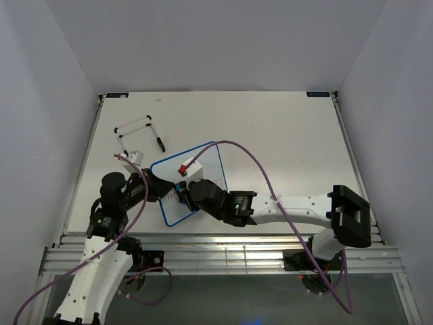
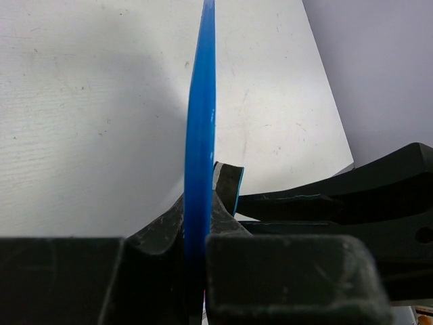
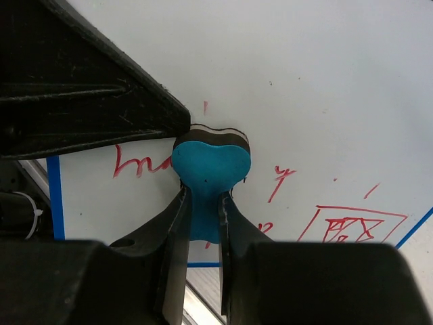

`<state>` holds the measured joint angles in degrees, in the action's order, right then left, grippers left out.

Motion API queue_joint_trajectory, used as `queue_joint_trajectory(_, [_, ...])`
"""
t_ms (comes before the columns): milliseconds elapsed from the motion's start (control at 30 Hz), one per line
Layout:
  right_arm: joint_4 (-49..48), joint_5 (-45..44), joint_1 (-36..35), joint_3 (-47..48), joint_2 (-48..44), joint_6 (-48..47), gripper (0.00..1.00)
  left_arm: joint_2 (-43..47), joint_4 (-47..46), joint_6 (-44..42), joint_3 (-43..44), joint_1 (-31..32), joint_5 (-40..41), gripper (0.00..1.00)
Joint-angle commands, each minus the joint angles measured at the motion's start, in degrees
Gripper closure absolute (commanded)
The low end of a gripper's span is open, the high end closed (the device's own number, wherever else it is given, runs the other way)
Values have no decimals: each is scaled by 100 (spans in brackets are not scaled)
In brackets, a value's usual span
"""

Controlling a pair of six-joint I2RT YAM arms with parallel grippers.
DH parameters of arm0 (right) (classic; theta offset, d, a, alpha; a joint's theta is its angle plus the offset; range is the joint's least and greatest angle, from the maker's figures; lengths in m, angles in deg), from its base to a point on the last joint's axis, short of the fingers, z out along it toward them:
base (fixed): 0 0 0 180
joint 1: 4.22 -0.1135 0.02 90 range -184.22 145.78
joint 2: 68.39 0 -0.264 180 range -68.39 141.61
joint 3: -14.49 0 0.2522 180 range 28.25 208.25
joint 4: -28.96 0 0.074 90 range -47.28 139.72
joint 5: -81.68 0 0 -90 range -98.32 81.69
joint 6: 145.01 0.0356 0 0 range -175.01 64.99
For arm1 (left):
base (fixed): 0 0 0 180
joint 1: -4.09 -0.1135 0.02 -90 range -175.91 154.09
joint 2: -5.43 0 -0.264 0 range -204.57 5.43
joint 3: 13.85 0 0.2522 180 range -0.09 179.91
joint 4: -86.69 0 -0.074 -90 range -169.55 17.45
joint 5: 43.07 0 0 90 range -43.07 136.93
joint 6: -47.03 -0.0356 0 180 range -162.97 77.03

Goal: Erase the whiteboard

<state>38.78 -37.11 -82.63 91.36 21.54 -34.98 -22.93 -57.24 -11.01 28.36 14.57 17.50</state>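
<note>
L gripper (image 2: pixel 199 227) jaws pinch blue-framed flat white whiteboard (image 3: pixel 325 81) edge-on to steady it, while R gripper (image 3: pixel 203 203), jaws tight on small blue bow-shaped eraser (image 3: pixel 210 166), presses it to red marks (image 3: pixel 139 162).

Right wrist view: whiteboard (image 3: pixel 325 88) runs off the top and right edges. Red writing (image 3: pixel 139 162) is partly behind the left tool (image 3: pixel 172 122) and the eraser (image 3: pixel 210 166), unreadable. The boxed scribble's bottom is hidden by the right tool (image 3: pixel 203 202). Eraser's lower half is buried between that tool's fingers.
Left wrist view: board seen edge-on, face unseen, frame exits the top. Left tool cut by the bottom edge.
Top view: right arm covers the board's near middle, eraser just a blue speck, writing too small to read.
</note>
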Motion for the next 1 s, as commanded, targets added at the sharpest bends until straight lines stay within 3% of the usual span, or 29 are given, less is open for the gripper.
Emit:
queue_joint_trajectory(0, [-397, 630, -254, 298, 183, 185, 92, 120, -631, 213, 161, 95, -731, 100])
queue_joint_trajectory(467, [-45, 445, -587, 474, 543, 598, 92, 94, -684, 618, 109, 95, -344, 100])
queue_joint_trajectory(633, [-352, 603, -640, 377, 482, 520, 92, 120, -692, 670, 12, 95, -388, 100])
queue_joint_trajectory(967, [-72, 85, -500, 1133, 833, 369, 92, 112, -657, 802, 29, 103, -440, 100])
